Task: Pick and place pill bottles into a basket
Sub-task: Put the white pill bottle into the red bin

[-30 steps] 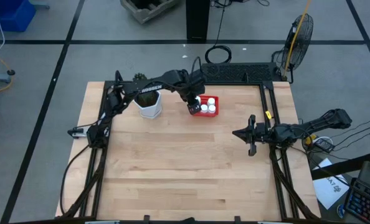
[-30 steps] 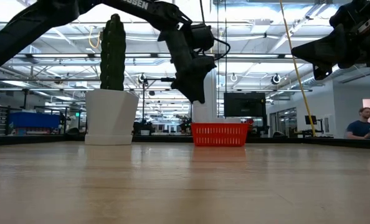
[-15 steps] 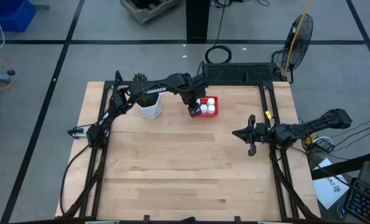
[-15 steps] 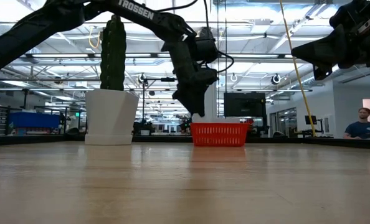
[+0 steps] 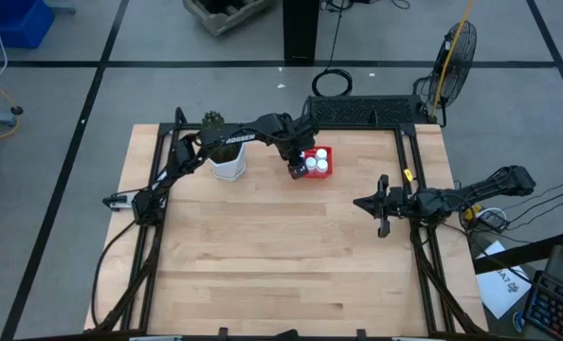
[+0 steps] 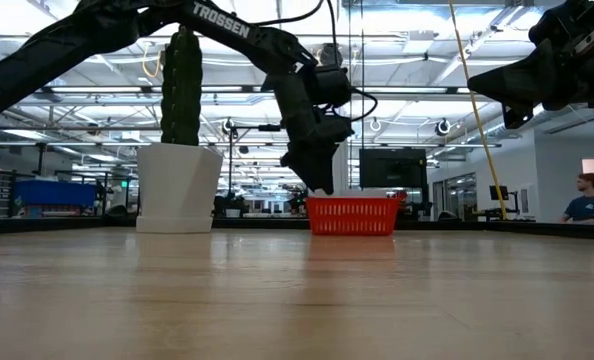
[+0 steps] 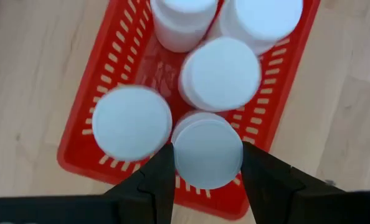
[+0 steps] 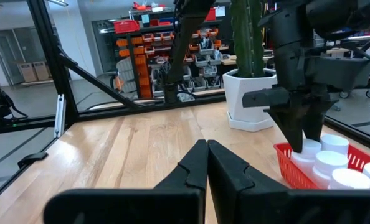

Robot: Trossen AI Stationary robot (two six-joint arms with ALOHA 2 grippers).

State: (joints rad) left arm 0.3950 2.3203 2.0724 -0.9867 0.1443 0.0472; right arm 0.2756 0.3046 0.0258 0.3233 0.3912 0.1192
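Observation:
The red basket (image 5: 325,151) stands at the table's far middle and holds several white pill bottles (image 7: 221,73). My left gripper (image 5: 299,170) hangs over the basket's left end, fingers down inside its rim (image 7: 73,158), shut on one more white pill bottle (image 7: 207,148). It also shows in the low view (image 6: 317,186), over the basket's left end. My right gripper (image 5: 383,205) waits shut and empty above the table's right side; its wrist view (image 8: 207,155) looks across at the basket (image 8: 288,163). My left gripper pinches the pill bottle between its two fingers, one on each side of the bottle's top end (image 7: 179,157). The fingers come from above, pointing down. The bottle stands upright inside the basket's left end, beside another bottle (image 7: 131,122). I cannot tell if its base rests on the basket's floor.
A white hexagonal pot with a green cactus (image 5: 228,163) stands just left of the basket, under the left arm. Bare wooden table (image 5: 281,256) lies toward the near edge. A person (image 6: 582,195) sits in the room beyond the table.
My left gripper has gone down with the pill bottle, from above the basket's rim into its left end. It has stayed shut on the bottle, which has stayed upright.

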